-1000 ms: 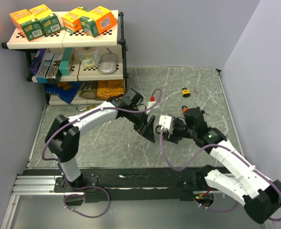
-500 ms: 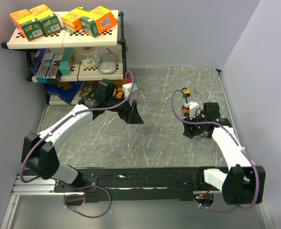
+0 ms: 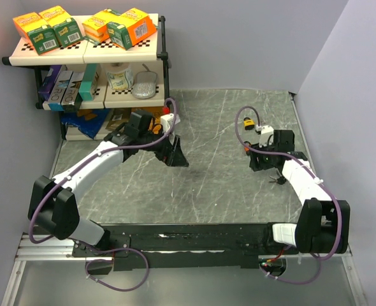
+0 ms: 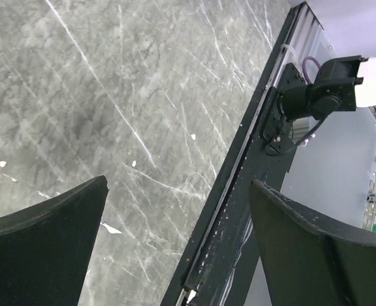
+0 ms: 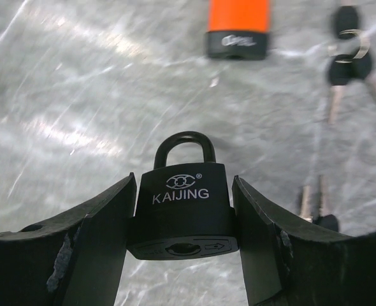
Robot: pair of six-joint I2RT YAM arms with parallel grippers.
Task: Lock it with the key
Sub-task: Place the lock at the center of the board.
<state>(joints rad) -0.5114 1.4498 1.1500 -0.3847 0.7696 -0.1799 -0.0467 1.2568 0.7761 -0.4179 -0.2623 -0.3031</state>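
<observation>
One blk padlock (image 5: 183, 207), marked KAIJING

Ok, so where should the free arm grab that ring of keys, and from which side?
Take one black key head, straight down from above with the open left gripper. The keys lie flat on the table, blades splayed from the ring, so pinching a head by its edges should leave the blade free for the padlock in the right gripper.
</observation>
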